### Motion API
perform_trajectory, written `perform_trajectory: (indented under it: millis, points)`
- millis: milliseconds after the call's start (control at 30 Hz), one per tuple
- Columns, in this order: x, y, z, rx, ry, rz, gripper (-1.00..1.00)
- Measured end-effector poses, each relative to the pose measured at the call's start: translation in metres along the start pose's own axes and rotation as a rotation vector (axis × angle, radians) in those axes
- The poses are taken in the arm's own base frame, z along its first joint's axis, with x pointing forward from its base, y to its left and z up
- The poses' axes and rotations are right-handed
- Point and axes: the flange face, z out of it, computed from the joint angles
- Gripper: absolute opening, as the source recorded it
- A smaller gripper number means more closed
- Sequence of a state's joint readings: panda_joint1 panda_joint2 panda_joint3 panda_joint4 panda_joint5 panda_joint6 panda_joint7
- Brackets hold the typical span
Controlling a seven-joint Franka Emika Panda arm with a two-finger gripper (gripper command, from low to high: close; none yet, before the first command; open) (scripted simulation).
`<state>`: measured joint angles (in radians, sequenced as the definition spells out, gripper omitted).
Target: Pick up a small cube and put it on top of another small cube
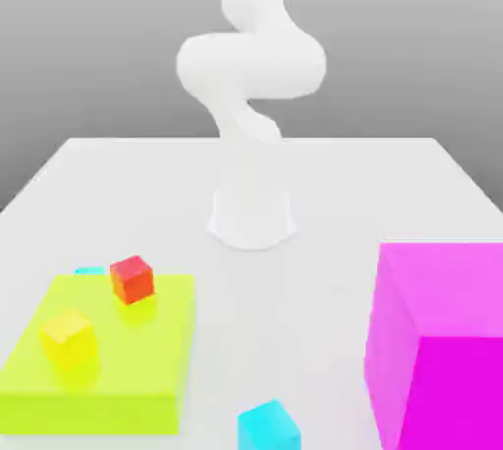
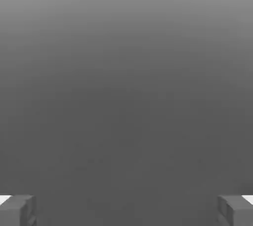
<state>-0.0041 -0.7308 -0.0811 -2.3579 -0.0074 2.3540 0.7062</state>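
The small plain cyan-turquoise cube [image 1: 267, 426] sat at the near edge of the white table [image 1: 393, 183], between the flat lime-green slab [image 1: 147, 379] and the big magenta block [image 1: 437, 340], touching neither. Its twin, a second cyan cube [image 1: 89, 270], peeked out from behind the slab's far edge, mostly hidden. Both looked matte, sharp-edged and unmarked, about the size of the small red cube [image 1: 132, 278] and the small yellow cube [image 1: 68, 338] resting on the slab.

From my remote station, I judged nothing had begun: neither cyan cube had been lifted. The white arm [image 1: 251, 65] rose upright from its base at the table's middle, well apart from both. In the hand view, the gripper [image 2: 126, 210] had its fingers [image 2: 17, 210] spread fully apart, with nothing between them.

To do the reach well, I reckoned on descending squarely over the near cube, keeping clear of the magenta block's wall, and closing across two flat faces.
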Motion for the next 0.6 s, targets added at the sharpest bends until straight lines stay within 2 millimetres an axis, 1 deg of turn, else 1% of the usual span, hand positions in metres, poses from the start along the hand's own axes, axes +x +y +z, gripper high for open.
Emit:
perform_trajectory:
  millis: [67,167,233,333,400,467,533,600]
  points:
    - [0.013,0.040,0.049,-0.053,-0.045,-0.015,0.00]
    - [0.019,0.103,0.113,-0.127,-0.113,-0.037,0.00]
    - [0.015,0.148,0.150,-0.174,-0.161,-0.052,0.00]
    - [-0.001,0.219,0.196,-0.243,-0.237,-0.075,0.00]
    - [-0.019,0.269,0.220,-0.289,-0.293,-0.091,0.00]
    - [-0.041,0.315,0.237,-0.330,-0.346,-0.105,0.00]
    - [-0.066,0.359,0.247,-0.369,-0.401,-0.119,0.00]
    - [-0.094,0.399,0.251,-0.405,-0.455,-0.132,0.00]
